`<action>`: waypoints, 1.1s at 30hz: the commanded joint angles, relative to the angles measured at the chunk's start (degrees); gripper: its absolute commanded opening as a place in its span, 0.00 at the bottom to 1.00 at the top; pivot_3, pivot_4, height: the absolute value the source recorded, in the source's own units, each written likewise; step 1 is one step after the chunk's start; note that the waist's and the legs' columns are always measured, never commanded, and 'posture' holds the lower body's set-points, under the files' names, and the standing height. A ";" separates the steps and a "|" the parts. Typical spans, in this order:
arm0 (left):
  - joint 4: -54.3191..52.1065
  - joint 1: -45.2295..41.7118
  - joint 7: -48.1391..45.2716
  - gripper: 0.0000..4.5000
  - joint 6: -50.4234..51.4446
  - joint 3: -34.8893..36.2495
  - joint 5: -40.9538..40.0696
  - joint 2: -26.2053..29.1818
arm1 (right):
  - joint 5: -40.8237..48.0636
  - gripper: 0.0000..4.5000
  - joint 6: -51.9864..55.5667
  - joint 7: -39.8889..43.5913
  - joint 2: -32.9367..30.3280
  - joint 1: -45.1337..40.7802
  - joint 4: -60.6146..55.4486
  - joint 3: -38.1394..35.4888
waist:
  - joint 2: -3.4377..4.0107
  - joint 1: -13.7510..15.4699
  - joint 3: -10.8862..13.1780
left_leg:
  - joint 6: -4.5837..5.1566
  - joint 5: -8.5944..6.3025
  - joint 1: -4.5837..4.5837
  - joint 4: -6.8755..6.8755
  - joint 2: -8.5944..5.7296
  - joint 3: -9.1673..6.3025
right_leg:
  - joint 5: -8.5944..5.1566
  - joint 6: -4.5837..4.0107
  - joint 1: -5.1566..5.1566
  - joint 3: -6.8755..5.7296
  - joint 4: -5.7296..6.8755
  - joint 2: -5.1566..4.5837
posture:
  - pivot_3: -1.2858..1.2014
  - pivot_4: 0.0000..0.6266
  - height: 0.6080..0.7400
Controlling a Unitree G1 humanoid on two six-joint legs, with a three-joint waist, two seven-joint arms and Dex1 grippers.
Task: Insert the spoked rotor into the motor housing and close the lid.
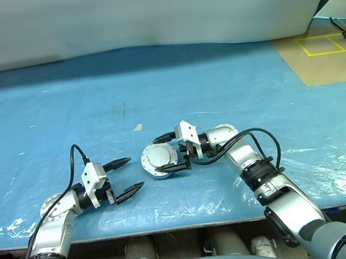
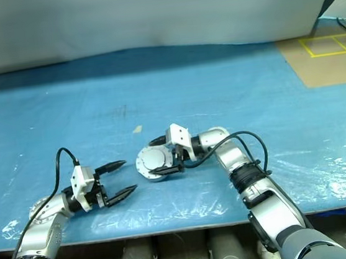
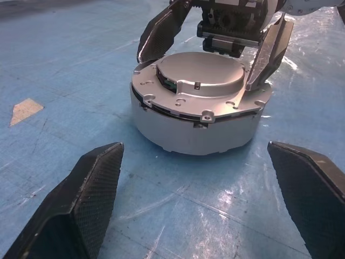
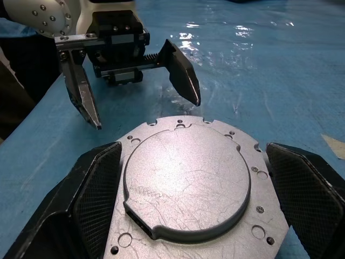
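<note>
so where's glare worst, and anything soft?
Left wrist view: bright sheen on the blue table cover beside the closed motor housing; its own near fingers look soft. Right wrist view: glare patch far on the cover, lid sharp.

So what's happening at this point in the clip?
The motor housing sits closed on the blue table, its lid already on top. The right gripper straddles it with fingers open, not clamping. The left gripper waits open just beside it, holding nothing.
</note>
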 commanded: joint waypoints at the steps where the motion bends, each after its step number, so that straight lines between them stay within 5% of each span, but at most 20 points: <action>1: -1.29 0.09 0.28 1.00 -0.36 0.51 -0.35 0.00 | -0.92 0.99 -0.62 0.57 -0.62 -0.08 0.71 0.58 | 0.00 0.01 0.00 | 0.00 0.00 0.00 0.00 0.00 0.00 | 0.00 0.00 0.00 0.00 0.00 0.00 | 0.52 0.24 1.00; 5: -1.36 0.17 0.34 1.00 -0.30 0.56 -0.45 0.11 | -1.21 0.99 -1.51 0.62 -0.71 0.04 1.42 0.71 | 0.00 0.01 0.00 | 0.00 0.00 0.00 0.00 0.00 0.00 | 0.00 0.00 0.01 0.00 0.00 0.00 | 0.52 0.24 1.00; 10: -1.06 0.07 0.13 1.00 -0.38 0.70 -0.55 0.30 | -1.57 0.65 -3.06 0.44 -0.72 0.14 2.05 0.94 | 0.00 0.00 0.00 | 0.00 0.00 0.04 0.00 0.00 0.00 | 0.00 0.00 0.02 0.00 0.01 0.00 | 0.52 0.24 1.00; 33: -6.57 0.68 1.82 1.00 3.81 0.64 -0.93 0.87 | -0.58 0.65 3.93 0.55 -1.48 -0.46 -4.32 1.36 | 0.00 0.02 0.00 | 0.00 0.00 0.04 -0.10 0.00 0.01 | 0.00 0.00 0.06 -0.02 -0.11 0.00 | 0.52 0.24 1.00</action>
